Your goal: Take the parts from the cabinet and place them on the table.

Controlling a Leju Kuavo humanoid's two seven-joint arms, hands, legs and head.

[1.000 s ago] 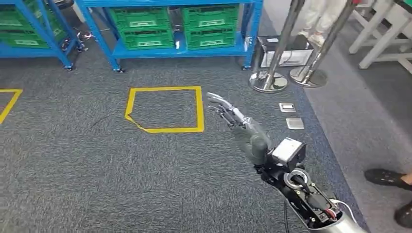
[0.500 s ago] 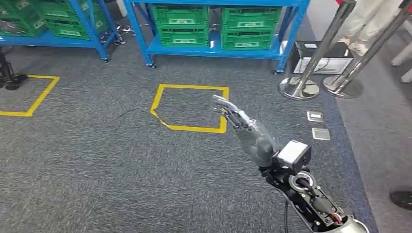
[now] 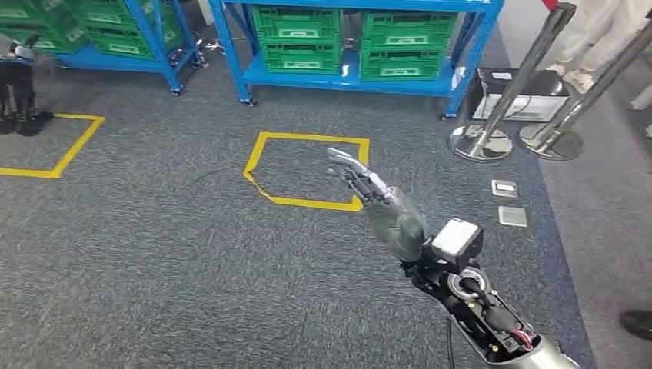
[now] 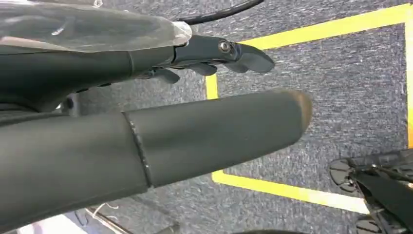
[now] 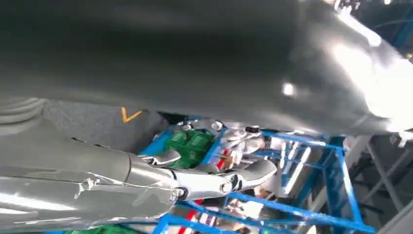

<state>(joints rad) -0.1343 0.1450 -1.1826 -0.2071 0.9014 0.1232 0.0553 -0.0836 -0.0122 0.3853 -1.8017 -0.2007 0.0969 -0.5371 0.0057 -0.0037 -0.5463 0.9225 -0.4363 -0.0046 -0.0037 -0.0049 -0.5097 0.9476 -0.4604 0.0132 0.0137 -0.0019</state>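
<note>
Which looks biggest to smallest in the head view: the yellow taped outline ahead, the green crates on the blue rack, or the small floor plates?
1. Yellow taped outline, though it lies nearer the camera.
2. Each green crate.
3. Floor plates, which look alike.

light: bright, even, soft shadows | head view: sharp | wrist views: blurred close up, glare
</note>
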